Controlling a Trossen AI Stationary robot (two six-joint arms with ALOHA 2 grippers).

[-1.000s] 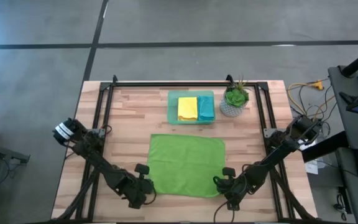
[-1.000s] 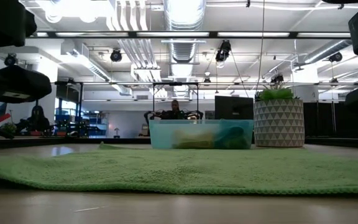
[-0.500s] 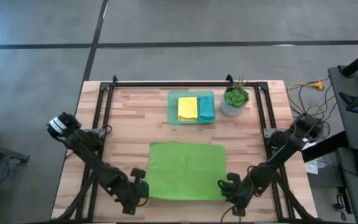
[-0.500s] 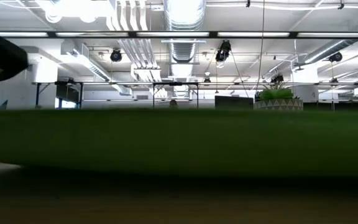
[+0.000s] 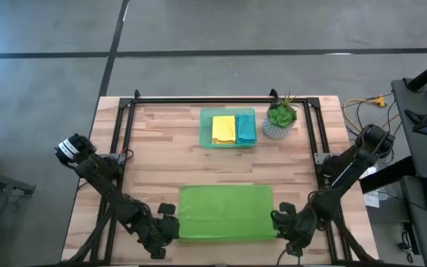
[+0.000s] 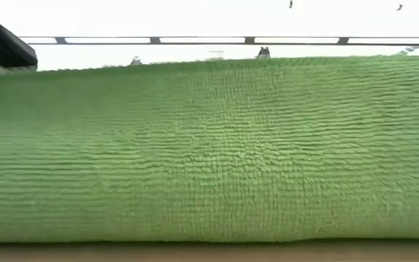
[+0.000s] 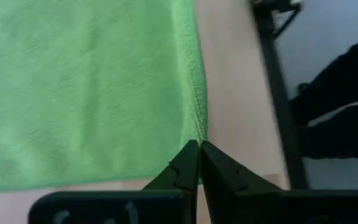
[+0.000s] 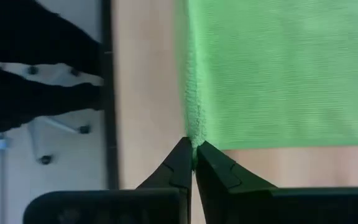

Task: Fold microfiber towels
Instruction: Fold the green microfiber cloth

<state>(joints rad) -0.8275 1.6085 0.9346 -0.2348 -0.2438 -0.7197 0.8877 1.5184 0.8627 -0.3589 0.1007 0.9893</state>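
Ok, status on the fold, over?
Left claw shut on green towel, right claw likewise, opposite edge. Towel lifted near front of table. Tray and plant well clear.

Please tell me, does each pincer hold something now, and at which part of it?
Both hold the lime green towel. The left pincer is shut on its left side edge, the right pincer on its right side edge, both near the front corners.

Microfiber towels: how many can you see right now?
3. A lime green microfiber towel lies at the table's near edge; a folded yellow towel and a teal-blue towel sit in the translucent green tray. More may be hidden.
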